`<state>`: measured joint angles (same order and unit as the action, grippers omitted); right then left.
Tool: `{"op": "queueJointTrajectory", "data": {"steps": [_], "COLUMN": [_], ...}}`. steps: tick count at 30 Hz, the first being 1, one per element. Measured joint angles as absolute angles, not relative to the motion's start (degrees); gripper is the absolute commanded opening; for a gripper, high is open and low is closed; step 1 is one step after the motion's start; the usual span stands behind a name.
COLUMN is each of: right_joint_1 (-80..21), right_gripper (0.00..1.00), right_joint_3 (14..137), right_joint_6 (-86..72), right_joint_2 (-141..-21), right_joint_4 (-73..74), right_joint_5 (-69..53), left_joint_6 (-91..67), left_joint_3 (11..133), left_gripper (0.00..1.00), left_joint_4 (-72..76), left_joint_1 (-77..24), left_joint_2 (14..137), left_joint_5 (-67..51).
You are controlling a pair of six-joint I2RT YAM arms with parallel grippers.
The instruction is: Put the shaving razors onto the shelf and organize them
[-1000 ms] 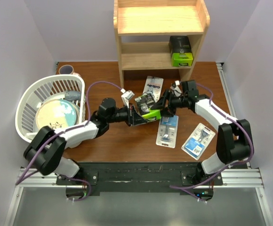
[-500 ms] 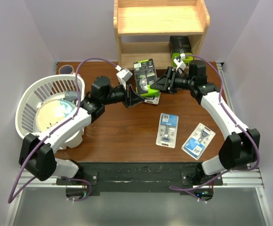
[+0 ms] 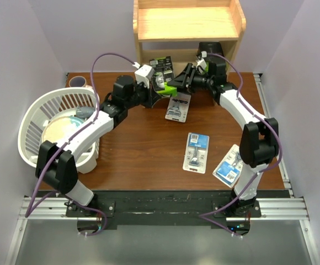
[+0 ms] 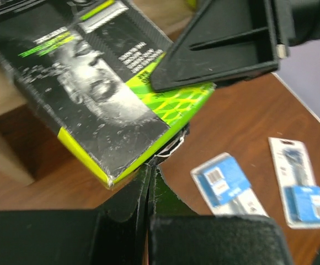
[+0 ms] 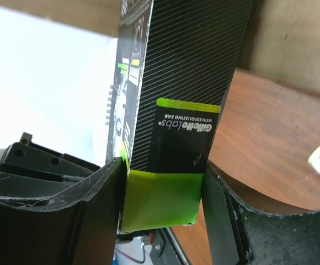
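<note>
Reaching in from both sides, the two arms are brought together in front of the shelf [image 3: 188, 23], where one black razor box [image 3: 163, 74] with a lime-green end is held up at the front edge of the lower tier, tilted and clear of the table [image 3: 143, 149]. The right gripper [image 5: 163, 168] is clamped on the box's green end, one finger pressed to each side. The left gripper [image 4: 149, 178] is closed, its fingertips pressed together just under the box's lower corner; whether a flap is pinched there cannot be told. A second black box [image 3: 209, 48] is seen on the right of the lower tier, largely hidden behind the right wrist, which is crowded close to the shelf's right side panel. Bare board is left on that tier between the left side panel and this second box. Three blister cards lie flat on the table: one [image 3: 177, 106] just below the held box, one [image 3: 197, 153] near the middle, and one [image 3: 230, 165] near the right arm's base. Open wood is left between the arms, while the left side is bounded by the white basket [image 3: 33, 118]. Compared with a second ago, the box has been carried from over the middle of the table up to the shelf front, both arms are stretched further out, and the card below it, then partly covered, is now exposed.
</note>
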<state>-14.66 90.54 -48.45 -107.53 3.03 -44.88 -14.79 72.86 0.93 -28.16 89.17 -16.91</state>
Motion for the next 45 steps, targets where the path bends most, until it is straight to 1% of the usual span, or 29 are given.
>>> {"op": "queueJointTrajectory", "data": {"steps": [2, 3, 6, 8, 12, 21, 24, 30, 37, 42, 45], "right_joint_1": [-14.98, -15.14, -15.55, -15.81, -15.79, -15.46, -14.81, -13.45, -14.94, -17.89, -18.85], "right_gripper": [0.58, 0.66, 0.74, 0.82, 0.84, 0.9, 0.9, 0.9, 0.88, 0.88, 0.87], "right_joint_3": [92.03, 93.03, 94.72, 94.94, 95.04, 93.23, 91.37, 88.33, 84.53, 76.2, 72.18], "right_joint_6": [-48.95, -49.08, -48.82, -48.51, -47.68, -46.85, -43.35, -31.05, -11.14, 0.23, 4.51], "right_joint_2": [-109.27, -110.17, -111.59, -111.92, -111.9, -110.56, -107.35, -96.27, -84.62, -77.76, -74.61], "right_joint_4": [2.35, 2.09, 2.22, 2.55, 2.63, 3.03, 5.85, 15.51, 25.52, 27.88, 28.1], "right_joint_5": [-44.29, -44.03, -43.24, -42.72, -42.41, -41.45, -41.04, -38.41, -29.06, -16.95, -11.33], "left_joint_6": [-14.24, -14.02, -13.89, -13.91, -14.37, -15.66, -15.86, -16.64, -18.94, -20.03, -20.43], "left_joint_3": [73.65, 73.89, 74.06, 74.59, 75.2, 75.33, 75.26, 74.02, 73.47, 73.56, 73.89], "left_gripper": [0.0, 0.0, 0.0, 0.0, 0.0, 0.0, 0.0, 0.02, 0.03, 0.03, 0.06], "left_joint_4": [0.23, 0.03, -0.12, 0.16, 1.19, 1.58, 2.07, 5.3, 7.11, 8.75, 9.19], "left_joint_1": [-28.23, -28.29, -28.34, -28.25, -28.14, -28.14, -28.14, -28.14, -28.14, -28.14, -28.14], "left_joint_2": [89.78, 90.02, 90.21, 90.35, 91.05, 91.61, 91.59, 91.07, 91.07, 91.96, 93.43], "left_joint_5": [-12.75, -10.83, -6.92, -4.38, -2.0, -1.76, -2.39, -7.14, -10.28, -10.26, -10.15]}}
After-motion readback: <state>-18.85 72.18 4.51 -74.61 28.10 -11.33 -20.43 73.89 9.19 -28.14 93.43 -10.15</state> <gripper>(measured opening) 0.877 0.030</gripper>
